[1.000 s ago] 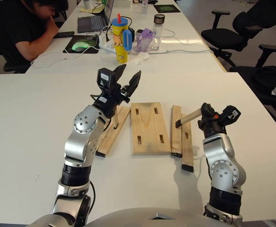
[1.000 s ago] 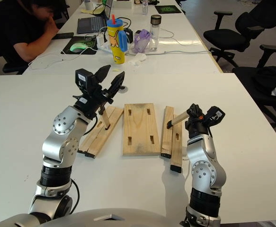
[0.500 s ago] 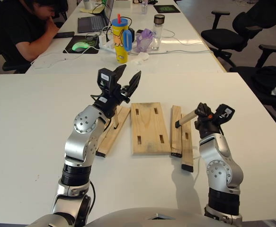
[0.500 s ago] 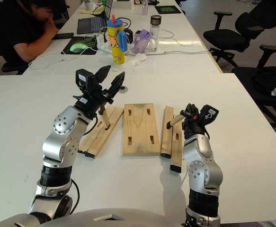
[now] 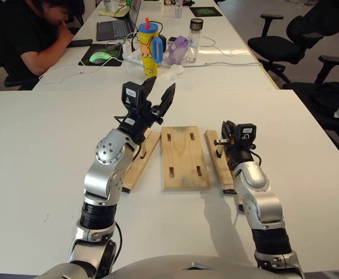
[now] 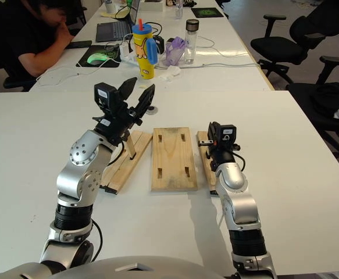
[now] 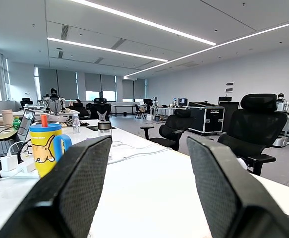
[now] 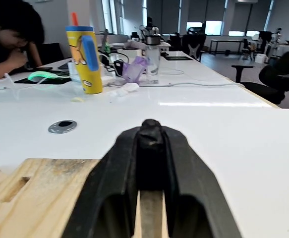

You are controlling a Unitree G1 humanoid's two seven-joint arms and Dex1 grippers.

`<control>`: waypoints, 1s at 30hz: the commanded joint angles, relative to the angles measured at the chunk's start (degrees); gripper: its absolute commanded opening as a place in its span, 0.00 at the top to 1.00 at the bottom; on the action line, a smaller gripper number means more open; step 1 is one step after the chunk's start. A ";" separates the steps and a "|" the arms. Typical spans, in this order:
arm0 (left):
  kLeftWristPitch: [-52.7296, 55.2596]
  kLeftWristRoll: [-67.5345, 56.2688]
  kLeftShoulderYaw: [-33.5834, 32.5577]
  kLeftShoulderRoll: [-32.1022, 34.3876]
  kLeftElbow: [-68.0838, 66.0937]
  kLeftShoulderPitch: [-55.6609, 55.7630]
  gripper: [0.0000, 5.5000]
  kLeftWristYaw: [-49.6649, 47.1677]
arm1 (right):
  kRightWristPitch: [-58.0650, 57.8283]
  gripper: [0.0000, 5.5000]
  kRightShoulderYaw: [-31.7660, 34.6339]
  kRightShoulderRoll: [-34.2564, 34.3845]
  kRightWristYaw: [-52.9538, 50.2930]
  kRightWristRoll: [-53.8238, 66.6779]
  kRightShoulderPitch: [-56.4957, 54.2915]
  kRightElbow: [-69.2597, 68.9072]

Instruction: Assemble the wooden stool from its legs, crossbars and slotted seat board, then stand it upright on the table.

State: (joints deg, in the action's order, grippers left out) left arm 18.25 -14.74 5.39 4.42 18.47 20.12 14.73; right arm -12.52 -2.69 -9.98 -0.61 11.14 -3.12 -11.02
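Note:
The slotted seat board [image 5: 184, 157] lies flat at the table's middle. Two leg pieces [image 5: 135, 163] lie side by side left of it, and a short crossbar [image 5: 139, 152] stands up from them. My left gripper [image 5: 155, 97] hangs open above their far end, holding nothing. More leg pieces [image 5: 218, 164] lie right of the board. My right gripper [image 5: 224, 141] is over their far end, shut on a wooden crossbar [image 8: 150, 210] that runs between its fingers [image 8: 184, 168]. The seat board's corner [image 8: 35, 191] with a slot lies close beside it.
A yellow cup [image 5: 148, 49], a bottle [image 5: 193, 38], a laptop and cables sit on the far desk, where a person is seated. A metal grommet [image 8: 61, 126] is set in the table beyond the board. Office chairs [image 5: 285, 40] stand at the right.
My right arm has swung inward toward the seat board, carrying the crossbar from out at the right to over the right leg pieces. The left gripper has stayed raised and open.

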 commanded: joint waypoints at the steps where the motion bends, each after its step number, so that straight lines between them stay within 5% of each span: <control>1: -0.28 0.62 -0.03 -0.17 0.73 -0.18 0.49 -0.63 | 4.30 0.92 -0.02 0.99 4.90 0.40 7.83 7.96; 30: -0.78 0.69 0.06 0.57 -0.14 -0.37 0.49 -0.15 | 13.48 0.92 2.03 1.80 10.73 -0.22 10.83 9.24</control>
State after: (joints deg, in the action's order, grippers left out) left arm 17.47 -14.49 5.47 4.80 18.45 19.97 14.50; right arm 6.89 -0.17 -8.25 9.85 11.67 4.43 -6.02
